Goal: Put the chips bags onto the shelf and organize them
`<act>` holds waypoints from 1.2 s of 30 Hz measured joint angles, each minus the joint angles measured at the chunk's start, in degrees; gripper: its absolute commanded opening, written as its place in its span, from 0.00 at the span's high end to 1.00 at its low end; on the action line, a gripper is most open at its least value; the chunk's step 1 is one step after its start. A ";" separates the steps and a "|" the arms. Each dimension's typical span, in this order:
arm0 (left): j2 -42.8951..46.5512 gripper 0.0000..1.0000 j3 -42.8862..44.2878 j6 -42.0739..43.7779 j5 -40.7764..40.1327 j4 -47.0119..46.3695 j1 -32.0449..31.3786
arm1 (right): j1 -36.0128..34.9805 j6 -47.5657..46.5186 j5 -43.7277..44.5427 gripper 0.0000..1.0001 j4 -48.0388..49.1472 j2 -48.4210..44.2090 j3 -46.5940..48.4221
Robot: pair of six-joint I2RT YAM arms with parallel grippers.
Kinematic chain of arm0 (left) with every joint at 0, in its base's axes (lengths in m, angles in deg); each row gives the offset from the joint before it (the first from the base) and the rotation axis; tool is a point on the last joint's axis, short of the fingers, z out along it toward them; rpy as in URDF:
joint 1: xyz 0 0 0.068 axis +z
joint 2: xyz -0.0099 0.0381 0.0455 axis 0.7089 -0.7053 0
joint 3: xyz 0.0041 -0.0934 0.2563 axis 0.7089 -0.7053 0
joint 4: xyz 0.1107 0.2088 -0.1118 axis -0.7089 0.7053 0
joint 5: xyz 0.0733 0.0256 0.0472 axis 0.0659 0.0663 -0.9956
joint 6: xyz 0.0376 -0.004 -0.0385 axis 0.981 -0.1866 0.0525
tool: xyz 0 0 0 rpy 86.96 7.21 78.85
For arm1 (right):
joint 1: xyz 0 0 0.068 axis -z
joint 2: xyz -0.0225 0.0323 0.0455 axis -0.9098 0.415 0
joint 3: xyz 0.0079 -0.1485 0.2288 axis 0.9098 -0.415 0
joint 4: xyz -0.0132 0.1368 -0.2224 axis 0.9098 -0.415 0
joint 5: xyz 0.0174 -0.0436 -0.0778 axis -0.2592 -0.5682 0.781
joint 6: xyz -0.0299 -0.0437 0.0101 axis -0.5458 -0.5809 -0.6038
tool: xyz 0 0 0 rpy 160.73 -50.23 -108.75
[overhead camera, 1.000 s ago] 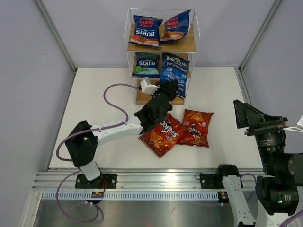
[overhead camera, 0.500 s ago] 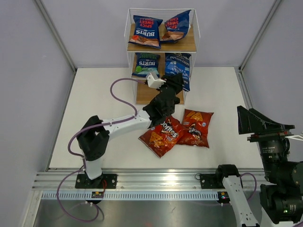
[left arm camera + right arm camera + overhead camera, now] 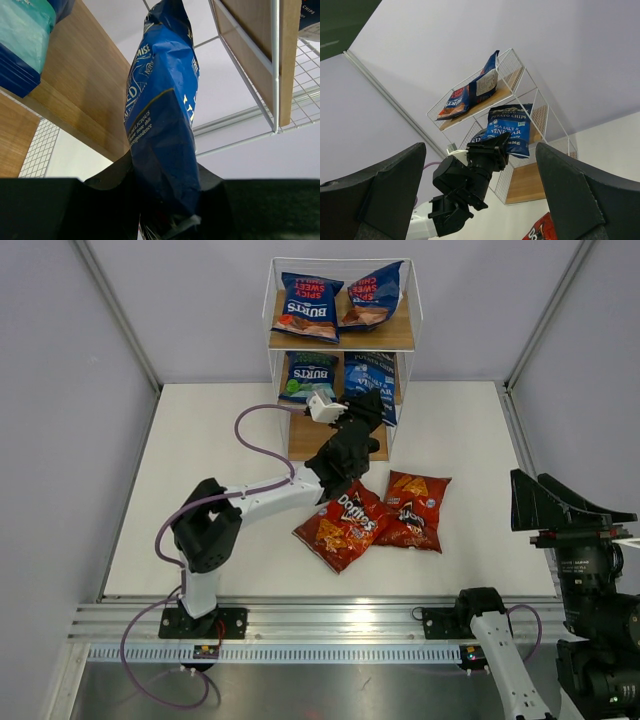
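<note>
The shelf (image 3: 400, 337) stands at the far middle of the table. My left gripper (image 3: 365, 412) is shut on the lower edge of the blue Sea Salt & Vinegar bag (image 3: 371, 377) and holds it upright in the right half of the middle tier. In the left wrist view the bag (image 3: 162, 115) rises between my jaws (image 3: 165, 205), beside the wooden board (image 3: 85, 95). A Burts bag (image 3: 307, 375) stands on the middle tier's left. Two Burts bags (image 3: 309, 305) lie on the top tier. Two Doritos bags (image 3: 341, 526) lie on the table. My right gripper (image 3: 480, 190) is open and empty, off to the right.
The second Doritos bag (image 3: 413, 508) overlaps the first one's right side. The left arm's purple cable (image 3: 262, 445) loops over the table left of the shelf. The bottom tier's board (image 3: 302, 443) shows behind my left wrist. White walls enclose the table.
My left gripper has moved away from me, carrying the Sea Salt & Vinegar bag deeper into the middle tier. My right gripper has shifted a little to the right.
</note>
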 measured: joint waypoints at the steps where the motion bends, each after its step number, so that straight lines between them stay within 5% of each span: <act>1: 0.00 0.71 0.04 -0.17 -0.09 -0.02 0.04 | -0.15 -0.22 0.44 0.01 0.00 -0.11 -0.02; 36: -11.17 0.62 15.32 8.63 -5.03 -5.20 2.23 | -4.79 -1.70 2.71 0.01 1.33 -1.97 -4.04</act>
